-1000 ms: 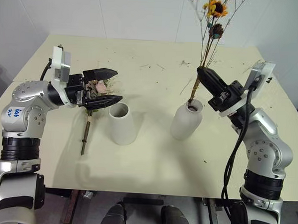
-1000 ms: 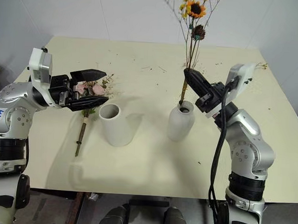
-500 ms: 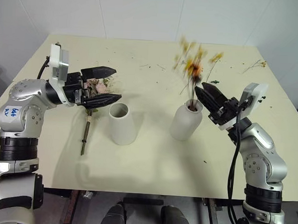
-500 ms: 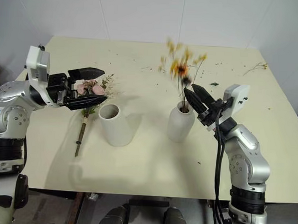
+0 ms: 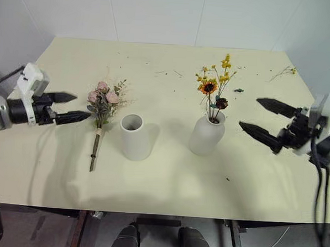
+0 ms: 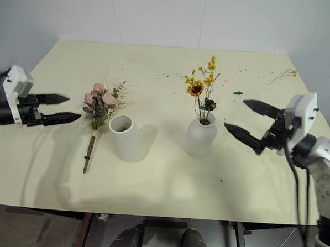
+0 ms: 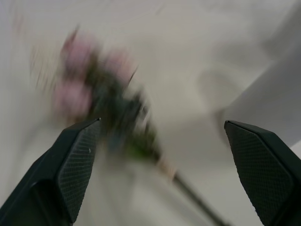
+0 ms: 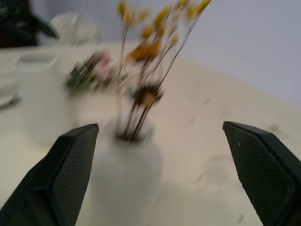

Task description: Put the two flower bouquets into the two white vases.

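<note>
The yellow bouquet [image 5: 216, 84] stands upright in the narrow-necked vase [image 5: 206, 135], just right of centre in the head views, its stems dropping into the neck and its blooms fanning out above. To the left of that vase, near but apart from it, stands the wide-mouthed vase [image 5: 135, 137], with nothing in it. The rose bouquet [image 5: 101, 106] lies flat on the cream surface [image 5: 167, 182] just left of the wide vase, heads toward the top of the frame and stem pointing down toward the lower left.

The left gripper [image 5: 68, 107] hovers at the far left edge of the frame, its jaws spread wide, tips pointing toward the roses but apart from them. The right gripper [image 5: 265, 121] hangs at the right side, jaws likewise spread wide and holding nothing, aimed at the narrow vase and well clear of it.

Small sprigs [image 5: 283, 72] and debris are scattered across the upper part of the surface.
</note>
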